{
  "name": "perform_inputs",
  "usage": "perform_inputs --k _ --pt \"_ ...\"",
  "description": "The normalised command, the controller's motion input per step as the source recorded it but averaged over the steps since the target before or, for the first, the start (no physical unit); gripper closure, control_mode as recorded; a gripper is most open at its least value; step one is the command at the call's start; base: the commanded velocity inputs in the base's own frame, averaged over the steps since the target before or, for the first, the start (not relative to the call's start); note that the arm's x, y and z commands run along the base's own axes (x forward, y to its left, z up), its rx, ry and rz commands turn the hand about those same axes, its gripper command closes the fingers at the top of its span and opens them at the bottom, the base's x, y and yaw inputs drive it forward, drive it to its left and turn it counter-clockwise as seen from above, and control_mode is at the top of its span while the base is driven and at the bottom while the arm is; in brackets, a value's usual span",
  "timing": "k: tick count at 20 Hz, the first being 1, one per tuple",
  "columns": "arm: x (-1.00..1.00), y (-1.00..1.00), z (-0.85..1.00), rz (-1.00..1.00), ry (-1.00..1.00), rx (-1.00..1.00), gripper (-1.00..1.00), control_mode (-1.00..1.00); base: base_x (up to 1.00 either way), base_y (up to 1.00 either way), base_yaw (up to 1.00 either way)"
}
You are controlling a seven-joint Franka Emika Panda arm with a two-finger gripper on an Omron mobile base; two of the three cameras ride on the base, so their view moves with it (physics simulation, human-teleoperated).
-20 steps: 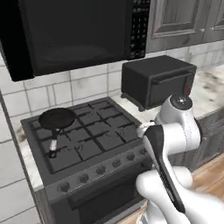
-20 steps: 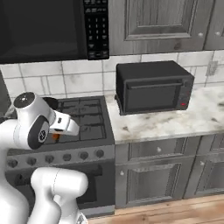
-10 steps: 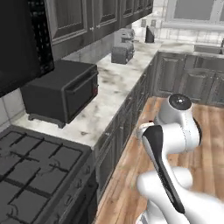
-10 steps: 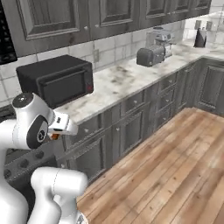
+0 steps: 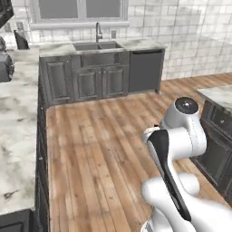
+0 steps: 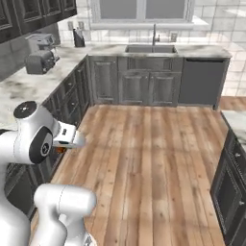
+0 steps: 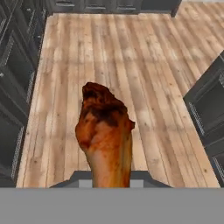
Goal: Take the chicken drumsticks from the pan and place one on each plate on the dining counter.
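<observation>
One of the chicken drumsticks (image 7: 105, 131), orange-brown with a darker charred top, stands upright in my gripper (image 7: 106, 177), which is shut on its thin lower end. The hand hangs over the wooden floor. In the right base view a small orange bit of the drumstick (image 6: 59, 149) peeks out under the white hand, at the arm's right side. The pan and the plates are out of view.
Wooden floor (image 5: 104, 136) stretches ahead. The sink counter (image 5: 97, 45) with a dark dishwasher (image 5: 146, 70) runs along the far wall. A marble counter (image 5: 18, 118) lines the left side, with a toaster (image 6: 38, 61). A marble-topped dark cabinet block (image 5: 217, 113) stands on the right.
The whole picture has swung: the base has turned from the stove and the toaster-oven counter to the open floor and the sink wall. The drumstick stays in the shut gripper.
</observation>
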Motion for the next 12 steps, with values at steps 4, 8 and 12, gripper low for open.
perform_inputs --k 4,8,12 --pt "0.00 0.00 0.00 0.00 0.00 0.00 1.00 1.00 0.57 0.28 -0.83" --pt "0.00 0.00 0.00 0.00 0.00 0.00 1.00 1.00 0.86 0.13 -0.45" --pt "0.00 0.00 0.00 0.00 0.00 0.00 1.00 1.00 1.00 0.00 -0.03"
